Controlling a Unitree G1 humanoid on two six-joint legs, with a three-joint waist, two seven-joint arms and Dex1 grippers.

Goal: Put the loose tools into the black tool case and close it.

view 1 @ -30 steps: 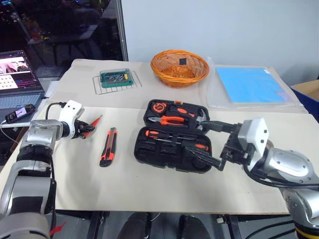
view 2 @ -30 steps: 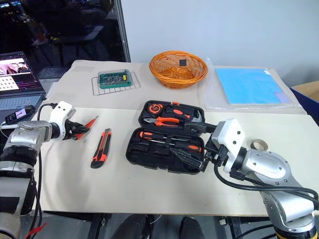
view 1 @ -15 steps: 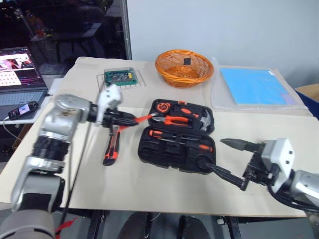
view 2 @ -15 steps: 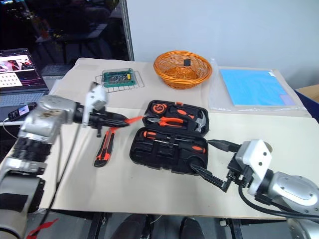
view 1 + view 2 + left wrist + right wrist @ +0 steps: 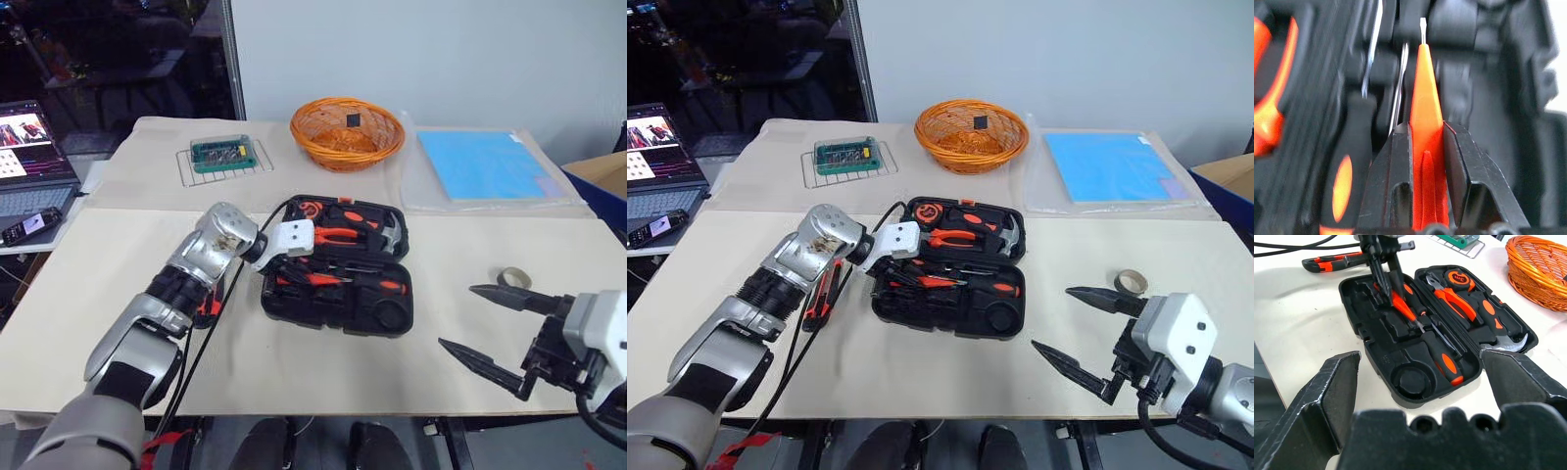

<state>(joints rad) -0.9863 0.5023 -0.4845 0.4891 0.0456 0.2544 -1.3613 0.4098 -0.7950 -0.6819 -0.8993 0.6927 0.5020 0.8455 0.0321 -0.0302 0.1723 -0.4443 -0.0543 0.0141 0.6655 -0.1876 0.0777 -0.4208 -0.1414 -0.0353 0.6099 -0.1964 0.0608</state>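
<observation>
The black tool case [image 5: 323,311] lies open in the middle of the table. My left gripper [image 5: 1426,126] is shut on the thin all-orange screwdriver [image 5: 1425,98], tip pointing down into the case's near half. An orange-and-black screwdriver [image 5: 1442,357] lies in a recess beside it. The orange-black utility knife [image 5: 820,294] lies on the table left of the case, partly behind my left arm. The small tape roll [image 5: 511,278] sits on the table to the right. My right gripper [image 5: 460,318] hangs open and empty, well clear of the case on its near right.
Pliers, a hammer and a tape measure fill the case's far half [image 5: 343,220]. An orange wicker basket [image 5: 347,132], a green box on a wire rack [image 5: 222,152] and a blue sheet [image 5: 480,164] are at the back. A laptop [image 5: 29,147] and phone [image 5: 24,225] sit far left.
My left gripper has carried the orange screwdriver from the left side of the table to over the case and turned it downward. My right gripper has drawn back from the case toward the near right.
</observation>
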